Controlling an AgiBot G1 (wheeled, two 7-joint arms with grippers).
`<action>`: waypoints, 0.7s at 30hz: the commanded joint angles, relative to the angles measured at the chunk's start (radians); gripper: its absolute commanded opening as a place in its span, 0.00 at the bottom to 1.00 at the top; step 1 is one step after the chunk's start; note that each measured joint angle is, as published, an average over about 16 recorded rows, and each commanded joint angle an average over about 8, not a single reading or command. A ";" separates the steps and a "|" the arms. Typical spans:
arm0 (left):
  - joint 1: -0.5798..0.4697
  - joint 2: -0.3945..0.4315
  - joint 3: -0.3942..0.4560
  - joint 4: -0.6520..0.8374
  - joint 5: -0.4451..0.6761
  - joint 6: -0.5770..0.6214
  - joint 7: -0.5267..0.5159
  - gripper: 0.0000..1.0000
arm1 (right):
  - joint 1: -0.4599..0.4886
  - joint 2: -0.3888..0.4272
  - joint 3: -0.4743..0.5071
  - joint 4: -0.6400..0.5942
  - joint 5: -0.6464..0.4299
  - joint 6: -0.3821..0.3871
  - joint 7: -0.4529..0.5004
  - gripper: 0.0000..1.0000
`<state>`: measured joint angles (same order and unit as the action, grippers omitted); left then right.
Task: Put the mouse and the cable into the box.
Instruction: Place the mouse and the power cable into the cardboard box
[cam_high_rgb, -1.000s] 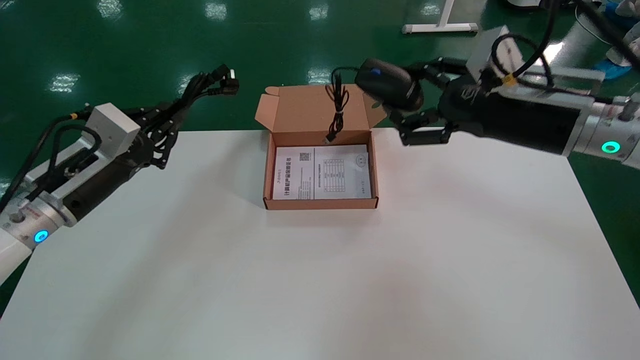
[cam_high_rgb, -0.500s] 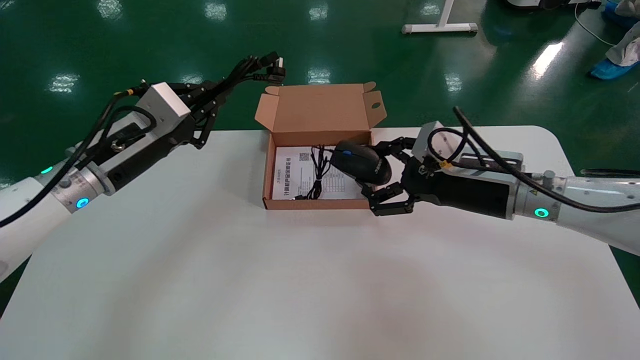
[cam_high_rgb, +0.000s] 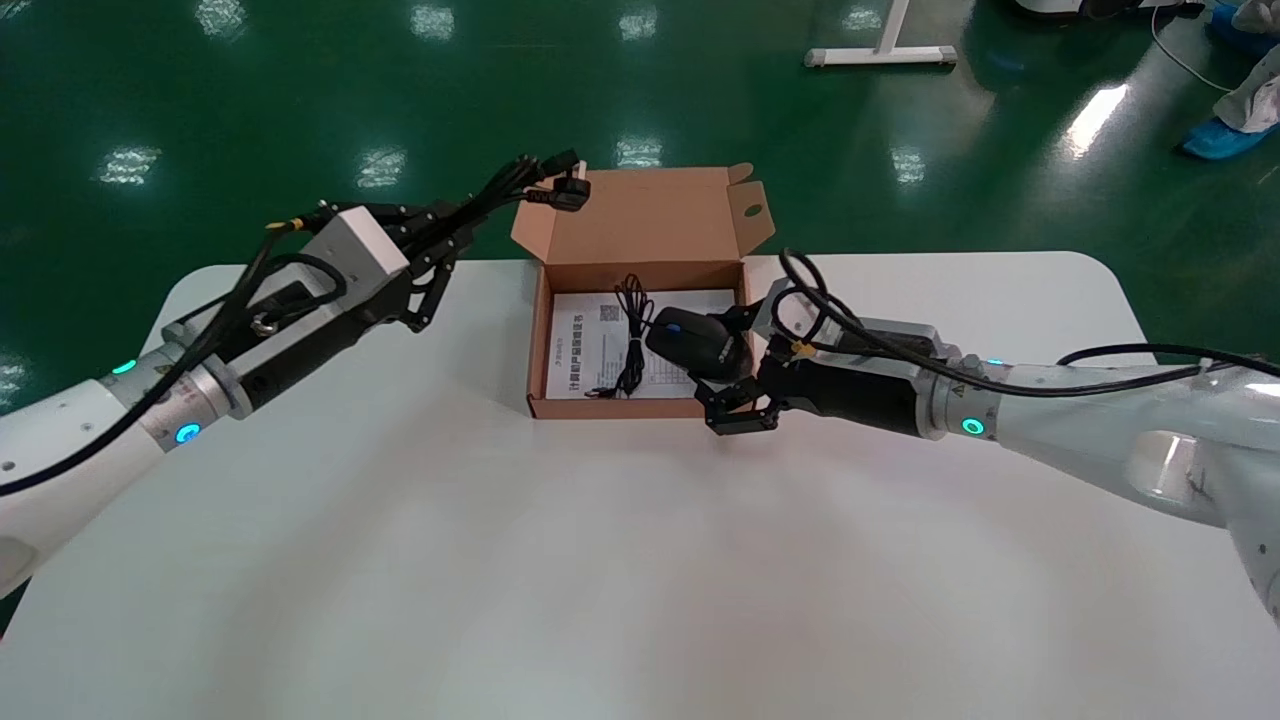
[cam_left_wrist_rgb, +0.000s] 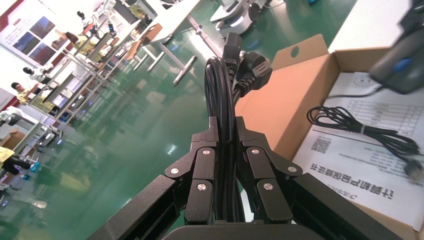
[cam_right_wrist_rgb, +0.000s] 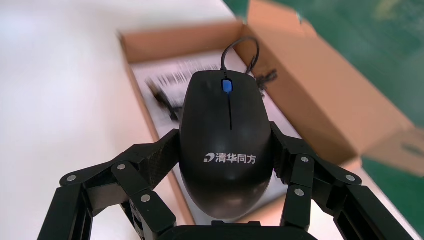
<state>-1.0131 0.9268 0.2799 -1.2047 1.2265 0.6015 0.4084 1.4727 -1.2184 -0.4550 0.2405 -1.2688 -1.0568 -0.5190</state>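
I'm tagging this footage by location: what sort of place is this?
Likely a robotics lab or workshop: glossy green floor, benches and shelves behind, white table. Right gripper holds the mouse over the box; left gripper holds the cable near its flap.

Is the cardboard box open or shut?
Open: the cardboard box has its lid standing up at the back, and the printed sheet inside shows.

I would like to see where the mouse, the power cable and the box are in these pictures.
mouse (cam_right_wrist_rgb: 227, 145): right wrist view, on its black back.
power cable (cam_left_wrist_rgb: 223, 115): left wrist view, on the bundled strands.
box (cam_high_rgb: 640, 215): head view, on the open lid.
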 joint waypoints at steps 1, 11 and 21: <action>0.003 -0.002 0.009 -0.006 0.010 0.000 -0.006 0.00 | 0.011 -0.026 -0.003 -0.051 -0.010 0.043 -0.036 0.06; -0.013 0.004 0.042 -0.015 0.047 -0.003 -0.034 0.00 | 0.026 -0.062 0.017 -0.134 0.013 0.094 -0.120 1.00; -0.059 0.073 0.065 0.036 0.039 0.032 -0.001 0.00 | 0.039 -0.069 0.027 -0.176 0.027 0.082 -0.162 1.00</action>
<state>-1.0728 1.0007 0.3424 -1.1594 1.2636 0.6362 0.4150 1.5112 -1.2870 -0.4287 0.0659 -1.2426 -0.9742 -0.6797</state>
